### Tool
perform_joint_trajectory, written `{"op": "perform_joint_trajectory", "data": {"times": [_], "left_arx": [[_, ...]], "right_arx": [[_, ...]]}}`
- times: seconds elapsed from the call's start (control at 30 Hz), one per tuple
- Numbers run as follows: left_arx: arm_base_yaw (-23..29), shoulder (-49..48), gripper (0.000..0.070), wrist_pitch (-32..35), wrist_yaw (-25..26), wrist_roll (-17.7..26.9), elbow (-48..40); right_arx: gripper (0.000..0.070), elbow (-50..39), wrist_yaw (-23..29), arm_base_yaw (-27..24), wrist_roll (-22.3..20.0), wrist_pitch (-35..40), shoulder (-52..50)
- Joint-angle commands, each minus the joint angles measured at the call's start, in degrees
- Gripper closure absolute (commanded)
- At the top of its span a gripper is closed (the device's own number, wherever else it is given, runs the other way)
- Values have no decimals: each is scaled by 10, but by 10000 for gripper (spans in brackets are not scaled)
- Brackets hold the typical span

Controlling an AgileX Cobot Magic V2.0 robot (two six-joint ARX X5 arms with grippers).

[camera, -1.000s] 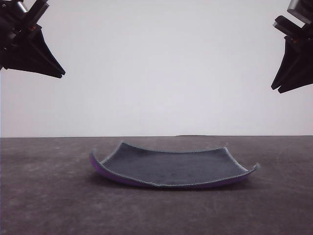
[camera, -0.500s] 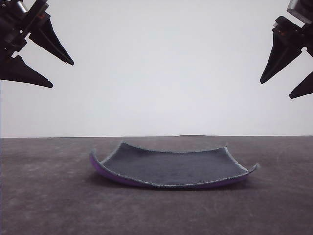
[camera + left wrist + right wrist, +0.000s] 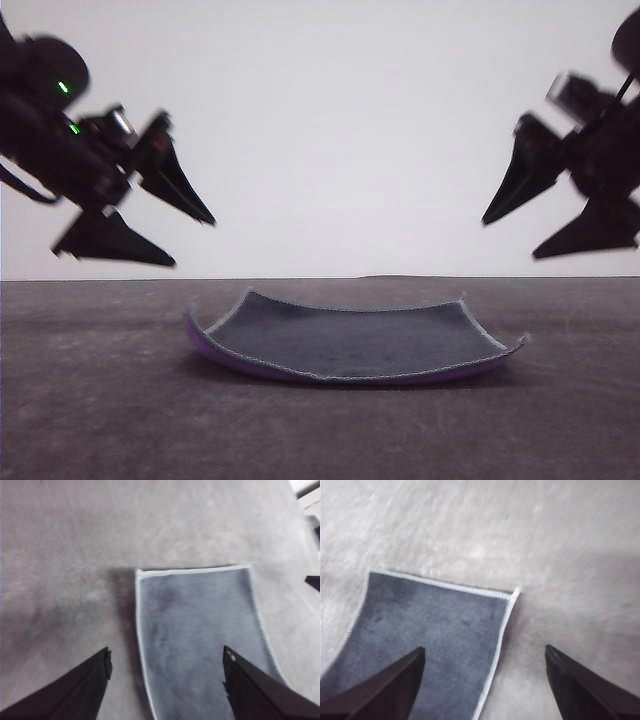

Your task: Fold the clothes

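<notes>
1. The cloth (image 3: 350, 345) lies unfolded on the table (image 3: 90, 420), lower centre of frame, grey face up.
2. Left gripper (image 3: 180, 240) and right gripper (image 3: 510, 235) hang above, jaws spread, empty.
3. Folding not yet begun.

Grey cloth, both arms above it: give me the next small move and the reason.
Probably lower both arms to the cloth's side edges. The grey cloth lies spread on the table, grey face up, purple underneath, side edges curled upward. The left gripper and right gripper hang open above those edges, touching nothing, so each could close on a raised edge.
</notes>
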Motion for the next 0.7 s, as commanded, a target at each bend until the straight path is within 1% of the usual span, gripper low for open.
{"op": "perform_joint_trajectory", "data": {"times": [0.0, 0.17, 0.4, 0.5, 0.67], "left_arx": [[-8, 34, 270, 7, 5, -11, 26], [-24, 106, 270, -1, 5, -9, 92], [-37, 175, 273, -4, 4, -12, 168], [-40, 194, 279, -4, 4, -14, 184], [-42, 205, 290, -3, -2, -13, 186]], "right_arx": [[220, 12, -3, 5, 22, 22, 33], [220, 29, -11, 14, 33, 51, 101], [220, 81, -13, 23, 43, 52, 165], [220, 101, -12, 25, 51, 51, 183], [220, 122, -13, 30, 58, 50, 201]]}}
